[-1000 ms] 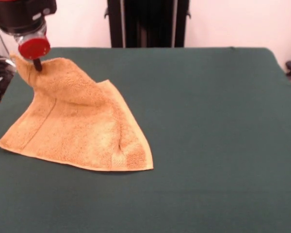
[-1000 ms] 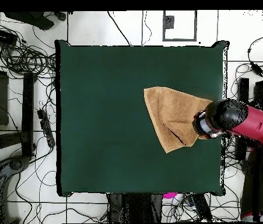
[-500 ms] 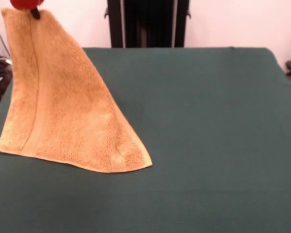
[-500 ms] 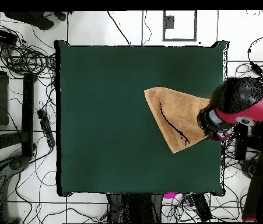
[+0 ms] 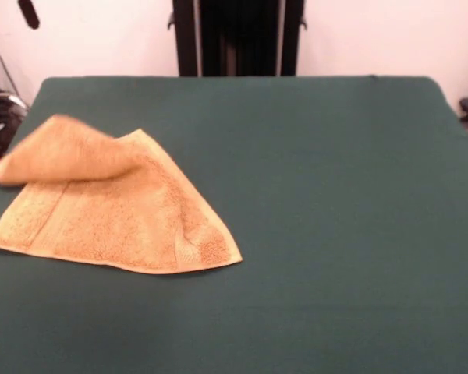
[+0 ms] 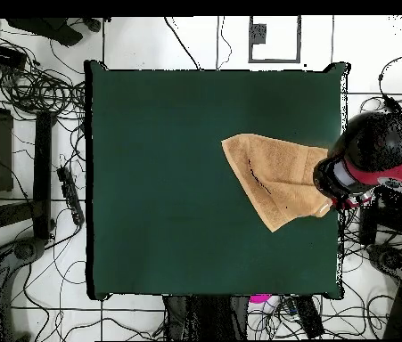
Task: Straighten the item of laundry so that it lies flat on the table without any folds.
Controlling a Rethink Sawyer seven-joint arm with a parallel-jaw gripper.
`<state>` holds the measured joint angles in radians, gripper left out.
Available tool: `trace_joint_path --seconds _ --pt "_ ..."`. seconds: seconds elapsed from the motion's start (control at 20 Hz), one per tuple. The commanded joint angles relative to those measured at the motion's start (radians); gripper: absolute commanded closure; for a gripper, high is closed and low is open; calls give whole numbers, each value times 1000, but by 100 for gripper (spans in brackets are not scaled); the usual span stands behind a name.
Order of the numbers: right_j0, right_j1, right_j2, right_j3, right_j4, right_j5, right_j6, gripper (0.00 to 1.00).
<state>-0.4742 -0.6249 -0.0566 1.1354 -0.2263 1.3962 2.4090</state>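
Note:
The orange-tan towel [image 5: 117,210] lies on the dark green table [image 5: 335,195] at its left side in the front view. Its far left corner [image 5: 62,148] is curled over onto the rest and looks blurred; a small crease stands near its front corner. My gripper [image 5: 29,13] shows only as a dark tip at the top left edge, high above the towel, open and holding nothing. In the overhead view the towel [image 6: 280,178] lies by the table's [image 6: 168,178] right edge, and the red and black arm head [image 6: 365,165] hangs over that edge beside it.
The black pedestal [image 5: 238,37] stands behind the table's far edge. Cables and gear [image 6: 26,89] lie on the floor left of the table in the overhead view. The towel's left side reaches close to the table edge.
The gripper rose with the towel's corner, then let it go. The corner has dropped and folded over onto the towel. The gripper is now up at the top edge.

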Motion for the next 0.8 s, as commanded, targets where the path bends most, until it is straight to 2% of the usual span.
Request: trace_joint_path --seconds 0.05,0.15,0.25,0.45,0.55,0.8 --pt "35 1 72 135 37 -148 9 0" --pt "57 0 36 151 38 -239 134 0" --pt "70 -2 24 165 39 -262 162 0" --pt "84 -8 26 125 53 -232 131 0" --pt "93 12 20 60 39 -239 132 0" --pt "98 104 54 -70 -3 -379 91 0"
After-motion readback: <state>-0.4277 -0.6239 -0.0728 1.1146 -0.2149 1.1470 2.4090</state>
